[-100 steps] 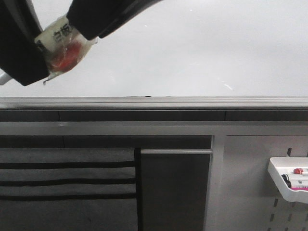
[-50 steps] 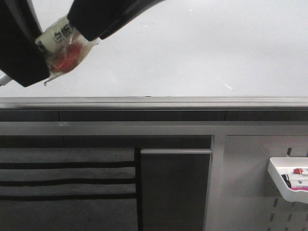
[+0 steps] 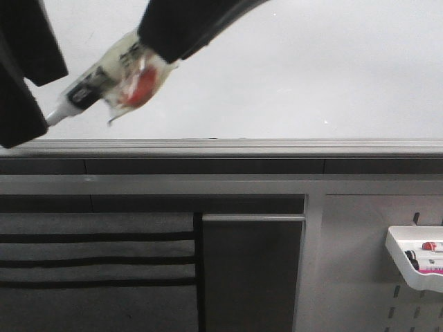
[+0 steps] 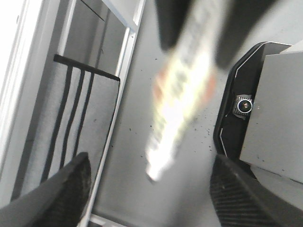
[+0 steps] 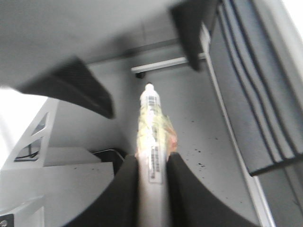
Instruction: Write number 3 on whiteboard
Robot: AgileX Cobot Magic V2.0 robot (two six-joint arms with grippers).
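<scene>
Near the whiteboard's (image 3: 291, 69) lower left edge, the right fingers (image 5: 151, 163) grip a taped marker (image 3: 104, 86). The left fingers (image 4: 147, 194) are spread apart, holding nothing. No digit shows on the board.

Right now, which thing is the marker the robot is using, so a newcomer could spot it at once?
Start at the big whiteboard filling the top of the front view, then go to its upper left corner. There the marker slants down-left from the right end effector, which grips its barrel. Unlike the loose pens in the small white tray at lower right, it wears crinkled clear tape with a red patch.
</scene>
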